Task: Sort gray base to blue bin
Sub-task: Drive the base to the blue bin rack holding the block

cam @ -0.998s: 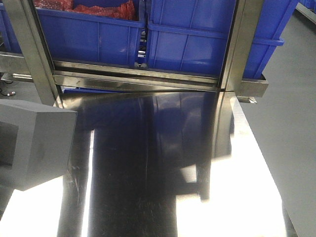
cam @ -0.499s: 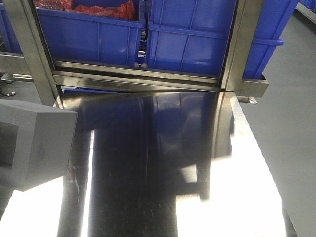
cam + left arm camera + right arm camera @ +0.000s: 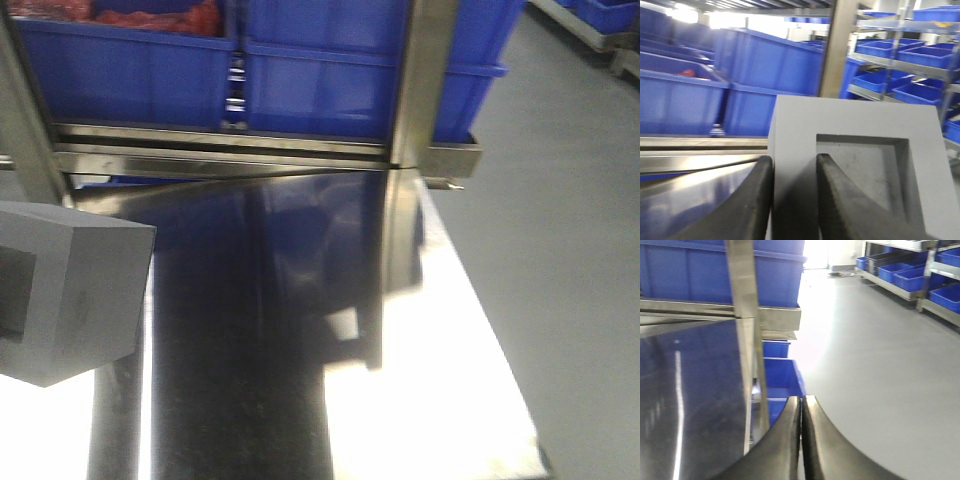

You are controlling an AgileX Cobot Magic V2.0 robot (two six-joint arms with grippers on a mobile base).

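Now my left gripper (image 3: 795,160) pinches one wall of the gray base (image 3: 855,117), seemingly clear of the steel table (image 3: 250,380); a blue bin (image 3: 780,65) stands beyond it. My right gripper (image 3: 801,400) is pressed together.

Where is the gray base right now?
The gray base is at the front view's left edge, clamped in the left gripper at the steel table's left side, short of the blue bins.

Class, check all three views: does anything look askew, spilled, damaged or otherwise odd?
Nothing stands out. The left gripper holds the gray base by one wall, one finger inside its recess. The right gripper is shut and empty. No spill or damage shows.
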